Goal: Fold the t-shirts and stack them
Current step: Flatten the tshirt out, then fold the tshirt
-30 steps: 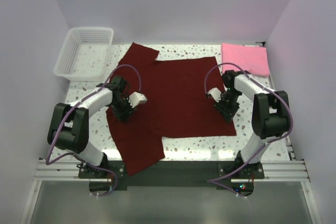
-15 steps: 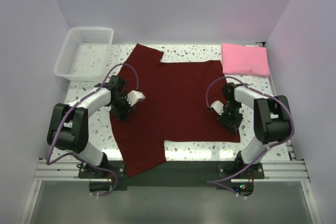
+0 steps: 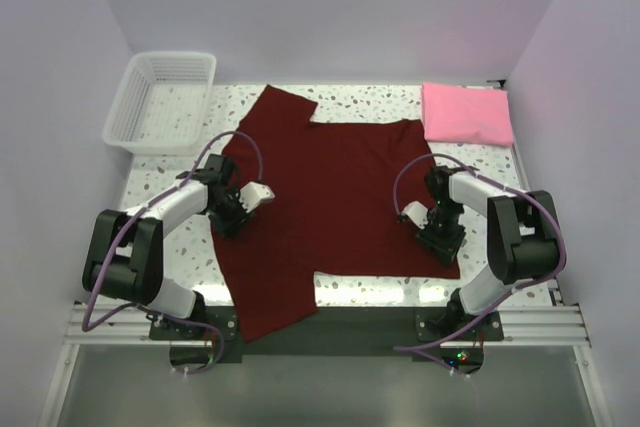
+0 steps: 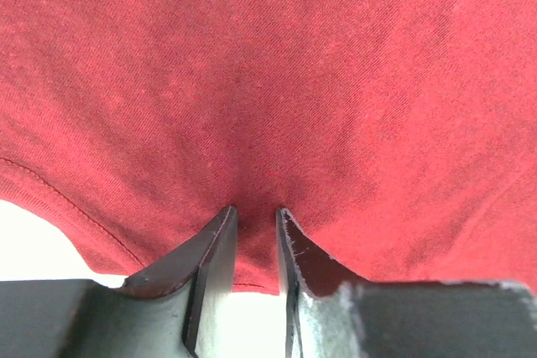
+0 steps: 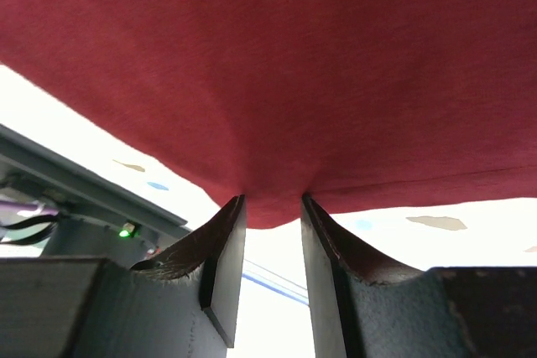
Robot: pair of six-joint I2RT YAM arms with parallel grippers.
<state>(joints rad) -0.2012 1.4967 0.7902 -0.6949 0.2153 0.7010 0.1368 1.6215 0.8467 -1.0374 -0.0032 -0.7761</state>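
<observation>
A white mesh basket (image 3: 162,97) stands at the far-left corner of the table (image 3: 380,287), the speckled top showing through its floor, apart from the cloth. The dark red t-shirt (image 3: 335,197) lies spread nearly flat across the middle of the table, turned sideways: one sleeve points toward the basket, and the other reaches past the near edge on the left. The left gripper (image 4: 258,220) has its fingers partly open on the shirt's left edge between the sleeves, and faint creases fan out from the fingertips. The right gripper (image 5: 273,207) is partly open too, at the near-right corner by the hem, with cloth puckered into the narrow gap. A pink t-shirt (image 3: 467,113) lies folded at the far-right corner, just beside the red one.
</observation>
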